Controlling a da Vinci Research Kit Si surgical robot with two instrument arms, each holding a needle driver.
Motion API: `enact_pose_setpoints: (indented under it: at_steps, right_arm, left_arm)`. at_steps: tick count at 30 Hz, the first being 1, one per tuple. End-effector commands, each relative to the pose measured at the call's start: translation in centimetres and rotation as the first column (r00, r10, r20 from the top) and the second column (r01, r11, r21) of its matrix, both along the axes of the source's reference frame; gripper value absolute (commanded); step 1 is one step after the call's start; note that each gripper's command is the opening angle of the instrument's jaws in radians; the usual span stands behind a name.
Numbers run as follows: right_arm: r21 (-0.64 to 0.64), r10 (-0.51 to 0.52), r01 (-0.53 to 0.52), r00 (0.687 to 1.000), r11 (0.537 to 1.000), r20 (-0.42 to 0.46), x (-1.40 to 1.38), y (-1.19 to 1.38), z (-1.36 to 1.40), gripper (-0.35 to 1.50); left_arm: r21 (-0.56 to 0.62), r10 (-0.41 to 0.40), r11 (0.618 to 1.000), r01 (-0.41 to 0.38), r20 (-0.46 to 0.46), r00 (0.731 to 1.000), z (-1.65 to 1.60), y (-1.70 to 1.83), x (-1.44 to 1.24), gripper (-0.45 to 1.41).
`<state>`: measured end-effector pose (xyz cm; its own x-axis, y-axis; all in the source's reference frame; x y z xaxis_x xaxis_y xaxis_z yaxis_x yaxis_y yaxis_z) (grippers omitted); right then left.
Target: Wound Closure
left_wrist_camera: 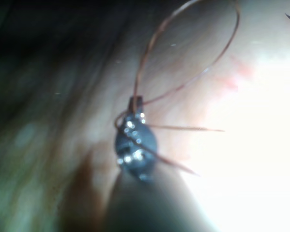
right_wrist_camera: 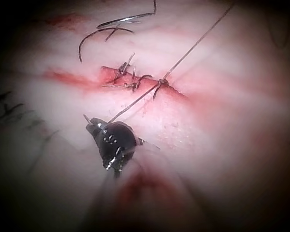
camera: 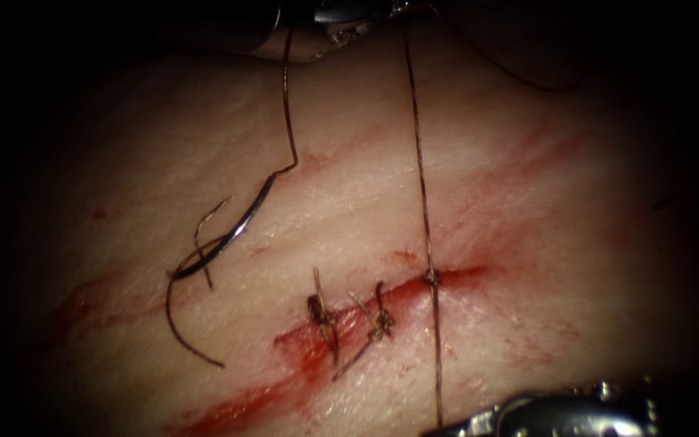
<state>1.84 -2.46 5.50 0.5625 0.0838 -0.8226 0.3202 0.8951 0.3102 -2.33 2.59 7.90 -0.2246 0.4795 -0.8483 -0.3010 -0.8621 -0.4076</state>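
The left arm's tool (left_wrist_camera: 135, 108) appears at close range, its jaws closed on the thread (left_wrist_camera: 203, 72) at the tip. From the grip the thread rises in a wide loop and comes back down to the jaws, while two further strands run out sideways from the tool's dark, rounded wrist. Pale tissue (left_wrist_camera: 241, 159) lies behind, strongly lit, with a faint reddish smear (left_wrist_camera: 237, 77) near the loop.

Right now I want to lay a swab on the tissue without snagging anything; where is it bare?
Bare tissue lies right of the taut thread, and between that thread and the needle lying free on the left. Crowded: the cut with its knots, and the loose thread ends by the needle. Each end effector, left and right, holds thread.
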Motion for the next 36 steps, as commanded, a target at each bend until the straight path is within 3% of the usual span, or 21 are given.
enact_pose_setpoints:
  at_steps: [1, 17, 24, 25, 26, 30, 35, 36]
  right_arm:
    - [0.018, 0.002, -0.002, 1.0, 1.0, -0.013, 0.12, -0.19, 0.05, -0.35]
    - [0.028, 0.014, -0.013, 1.0, 1.0, -0.028, 0.18, -0.36, -0.07, -0.35]
    - [0.031, 0.078, -0.076, 0.993, 0.997, -0.086, 0.15, -0.22, -0.12, -0.35]
    - [0.026, 0.087, -0.085, 0.993, 0.996, -0.08, 0.12, -0.19, -0.15, -0.16]
    - [0.03, 0.103, -0.101, 0.992, 0.994, -0.068, 0.07, -0.15, -0.17, 0.14]
    - [0.127, 0.189, -0.182, 0.981, 0.975, -0.049, -0.16, 0.1, -0.35, 0.22]
    - [0.173, 0.325, -0.317, 0.946, 0.933, -0.02, -0.37, 0.65, -0.49, 0.63]
    - [0.171, 0.337, -0.331, 0.941, 0.928, -0.009, -0.4, 0.75, -0.48, 0.51]
  left_arm:
    - [0.0, 0.0, 1.0, 0.0, 0.002, 1.0, 0.06, 0.04, -0.04, -0.45]
    - [0.002, 0.004, 1.0, -0.004, -0.002, 1.0, 0.05, -0.04, -0.08, -0.45]
    - [0.005, 0.024, 1.0, -0.024, 0.01, 1.0, -0.02, -0.19, -0.07, -0.45]
    - [0.006, 0.027, 1.0, -0.027, 0.013, 1.0, -0.04, -0.22, -0.06, -0.45]
    - [0.007, 0.03, 1.0, -0.03, 0.015, 0.999, -0.07, -0.25, -0.04, -0.45]
    - [0.016, 0.048, 0.999, -0.048, 0.032, 0.998, -0.21, -0.37, 0.07, -0.45]
    - [0.033, 0.042, 0.999, -0.043, 0.045, 0.998, -0.47, -0.43, 0.23, -0.45]
    - [0.038, 0.038, 0.998, -0.04, 0.053, 0.998, -0.54, -0.43, 0.26, -0.45]
